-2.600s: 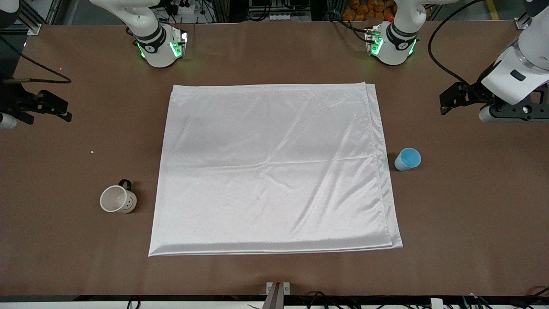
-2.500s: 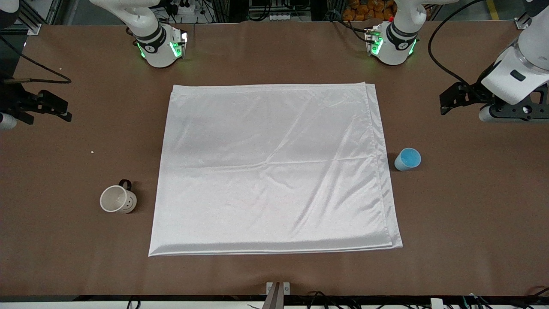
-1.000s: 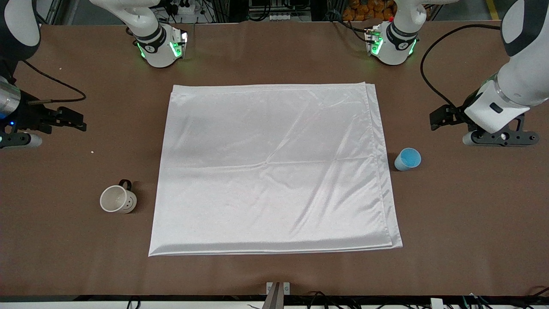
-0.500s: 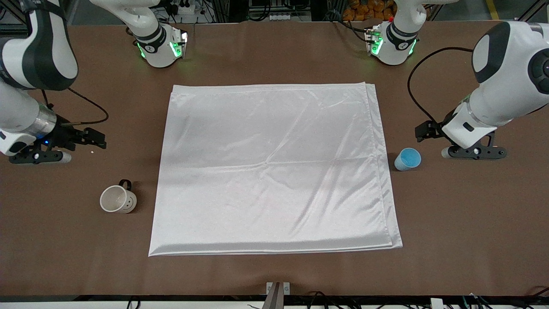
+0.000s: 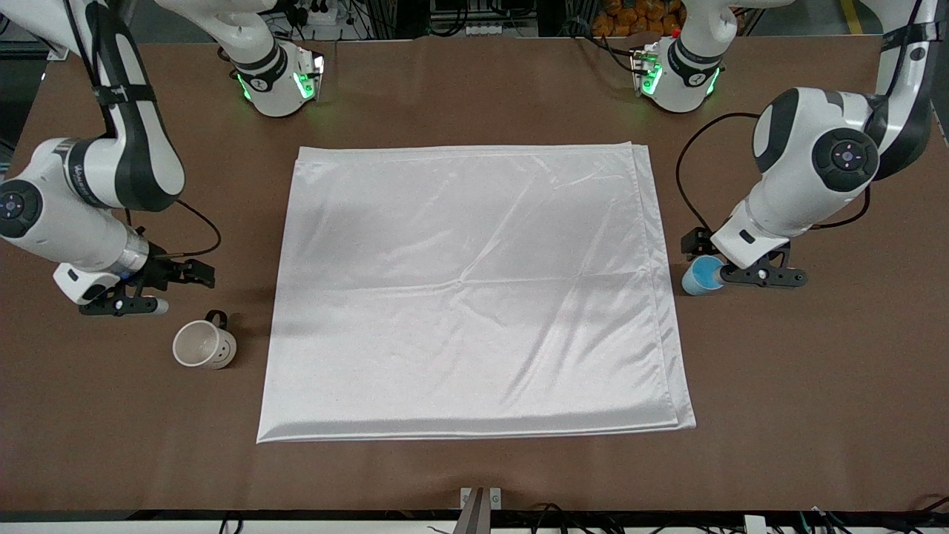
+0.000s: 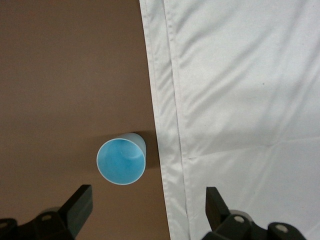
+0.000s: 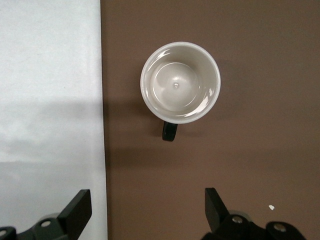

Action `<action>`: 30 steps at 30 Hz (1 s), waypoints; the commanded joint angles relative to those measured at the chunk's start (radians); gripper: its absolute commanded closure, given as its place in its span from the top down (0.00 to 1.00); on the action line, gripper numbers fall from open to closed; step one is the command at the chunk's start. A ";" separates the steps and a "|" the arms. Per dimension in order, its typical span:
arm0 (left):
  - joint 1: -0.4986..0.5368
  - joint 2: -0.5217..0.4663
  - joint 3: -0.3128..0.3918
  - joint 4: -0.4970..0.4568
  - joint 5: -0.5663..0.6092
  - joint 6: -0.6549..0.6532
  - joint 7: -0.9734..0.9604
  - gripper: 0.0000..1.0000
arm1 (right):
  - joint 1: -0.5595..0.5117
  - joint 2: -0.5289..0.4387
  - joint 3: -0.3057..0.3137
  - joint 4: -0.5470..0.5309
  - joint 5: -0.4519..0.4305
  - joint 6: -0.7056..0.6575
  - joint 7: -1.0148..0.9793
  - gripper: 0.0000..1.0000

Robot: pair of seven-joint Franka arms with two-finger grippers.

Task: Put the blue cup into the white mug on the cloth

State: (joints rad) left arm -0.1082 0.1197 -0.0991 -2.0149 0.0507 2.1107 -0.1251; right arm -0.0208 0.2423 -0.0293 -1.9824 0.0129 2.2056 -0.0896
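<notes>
Both arms have swung in from the table's ends since half a second ago. The left gripper point(image 5: 704, 256) now hangs over the small light-blue handleless cup point(image 5: 700, 276), where before it was off to the cup's side toward the left arm's end of the table. The right gripper point(image 5: 167, 285) has come in and down to hang over bare table near the small off-white ceramic mug with a black handle point(image 5: 203, 346). The cup, the mug and the large shiny white creased cloth point(image 5: 474, 289) lie just where they lay before. In the left wrist view the left gripper's two dark fingers point(image 6: 80, 205) stand wide apart with nothing between them, the blue cup point(image 6: 121, 161) upright on the table ahead of them and close beside the doubled hem of the cloth point(image 6: 240, 100). In the right wrist view the right gripper's fingers point(image 7: 77, 206) are likewise spread and empty, the mug point(image 7: 180, 83) upright with its pale inside showing, its handle turned toward the gripper, and the cloth's edge point(image 7: 50, 75) near it. The cup stands on the brown table point(image 5: 815, 386) at the cloth's edge toward the left arm's end; the mug stands on the table a little apart from the cloth toward the right arm's end. Nothing rests on the cloth. There is one cup, one mug, one cloth, and two grippers.
</notes>
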 commanded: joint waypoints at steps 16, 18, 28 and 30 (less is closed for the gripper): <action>0.016 0.109 -0.001 -0.140 0.037 0.247 -0.030 1.00 | -0.018 0.173 0.009 0.007 0.006 0.212 0.010 0.98; 0.022 0.133 -0.001 -0.140 0.038 0.262 -0.030 1.00 | -0.018 0.186 0.009 0.007 0.006 0.229 0.010 0.98; 0.038 0.212 -0.001 -0.143 0.038 0.342 -0.028 1.00 | -0.019 0.248 0.008 0.008 0.006 0.324 0.005 0.94; 0.038 0.215 -0.001 -0.145 0.038 0.347 -0.028 1.00 | -0.019 0.258 0.008 0.008 0.006 0.336 0.005 0.90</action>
State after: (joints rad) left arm -0.0773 0.3200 -0.0946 -2.1565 0.0580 2.4330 -0.1252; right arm -0.0283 0.4685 -0.0293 -1.9823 0.0132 2.5037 -0.0894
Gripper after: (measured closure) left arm 0.000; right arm 0.035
